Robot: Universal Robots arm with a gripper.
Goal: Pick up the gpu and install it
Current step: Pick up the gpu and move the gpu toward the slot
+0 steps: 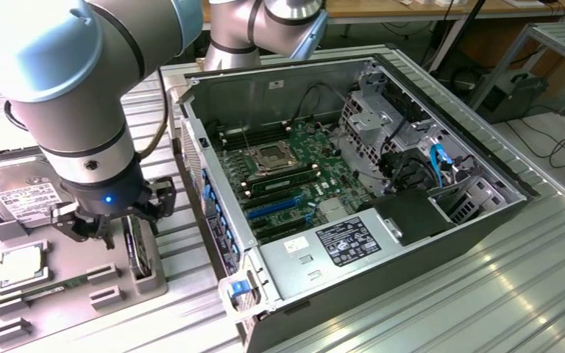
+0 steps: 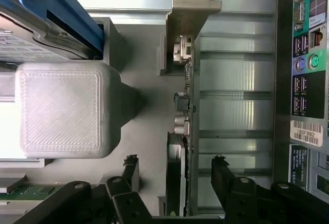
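The gpu [image 2: 181, 126] stands on edge in a slot of the gray tray [image 1: 67, 316] — thin green board, black fan, silver bracket [image 2: 187, 8] at one end. The gripper [image 2: 176, 161] hangs over the tray, its fingers [image 2: 131, 170] spread either side of the card — not touching it.
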